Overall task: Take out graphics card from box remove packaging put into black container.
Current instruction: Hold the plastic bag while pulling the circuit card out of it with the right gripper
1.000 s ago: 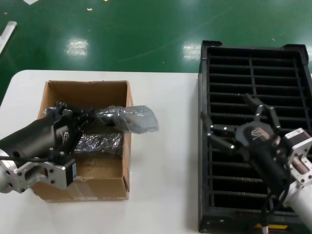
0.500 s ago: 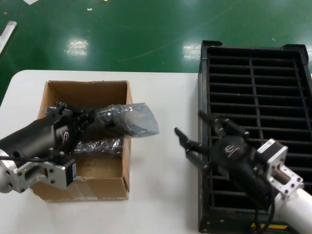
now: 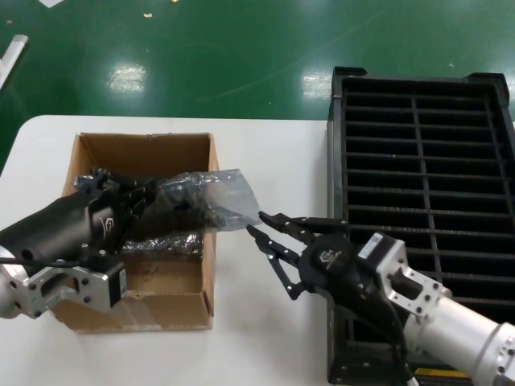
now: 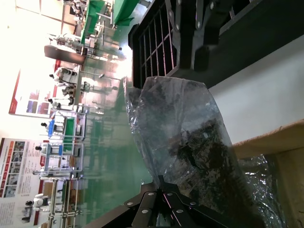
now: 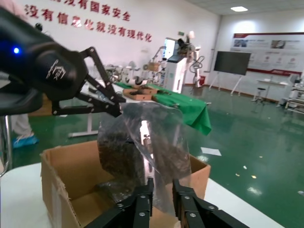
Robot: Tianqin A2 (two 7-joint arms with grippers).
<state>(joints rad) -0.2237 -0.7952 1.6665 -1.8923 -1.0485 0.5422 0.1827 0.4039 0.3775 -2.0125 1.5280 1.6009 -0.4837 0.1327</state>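
Over the inside of the brown box (image 3: 145,147), my left gripper (image 3: 150,197) is shut on one end of the packaging (image 3: 213,197), a smoky film bag. The graphics card (image 5: 116,152) lies inside it, dark, with a silvery bracket edge showing. The bag's free end sticks out past the box wall. My right gripper (image 3: 257,223) is closing at that free end. In the right wrist view the film's edge (image 5: 164,190) hangs between its fingers (image 5: 147,199). The black container (image 3: 418,201) stands to the right, behind the right arm.
A glossy dark film bundle (image 3: 161,240) lies on the box floor below the held bag. White table (image 3: 265,161) shows between box and container. The crate's slotted dividers (image 3: 378,145) run in two columns. Green floor lies beyond the table's far edge.
My right gripper has swung left, from over the black container across the table to the bag's free end. The left gripper has held its place, the bag's free end spreading wider.
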